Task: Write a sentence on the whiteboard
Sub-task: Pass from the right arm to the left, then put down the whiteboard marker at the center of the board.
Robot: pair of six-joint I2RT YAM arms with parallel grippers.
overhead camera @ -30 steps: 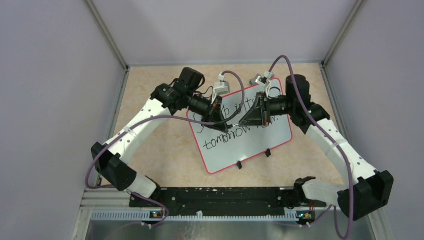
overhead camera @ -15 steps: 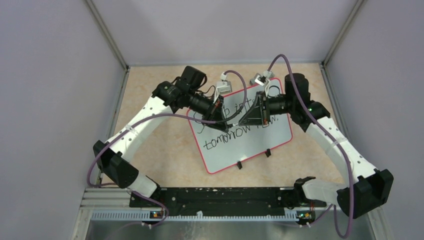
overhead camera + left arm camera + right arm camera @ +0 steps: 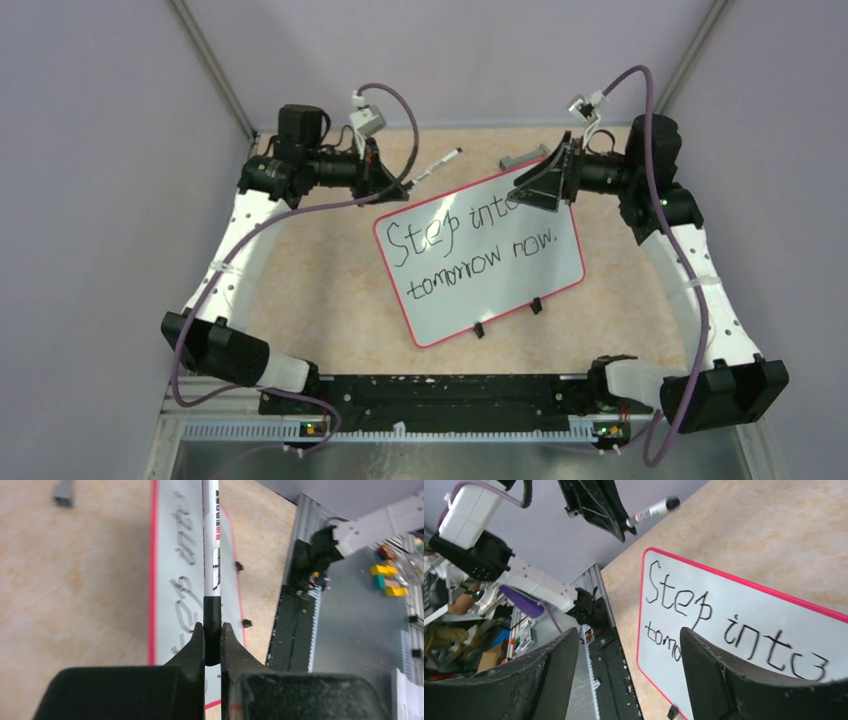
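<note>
Black 2-line sentence [image 3: 480, 245] — 1 whiteboard [image 3: 450, 315], 1 marker [image 3: 437, 164] in L claw [image 3: 212, 631]

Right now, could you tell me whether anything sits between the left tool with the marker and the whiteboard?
Nothing visible does: the left tool holds the marker just beyond the whiteboard's far edge, with only open space between them.

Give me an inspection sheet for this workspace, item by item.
Surface: beige speckled tabletop, no spills seen.
Job's things: white rectangular pink-rimmed whiteboard lies flat, skewed; black handwritten sentence reads "Step into tomorrow now."
Clutter: small grey block beyond the board's far edge.
Grippers: left tool shut on white, black-ended marker, clear of the board; right tool open, empty.
Cables: purple cables loop over both arms; no snags seen.
Surroundings: lilac walls; black base rail at near edge.
</note>
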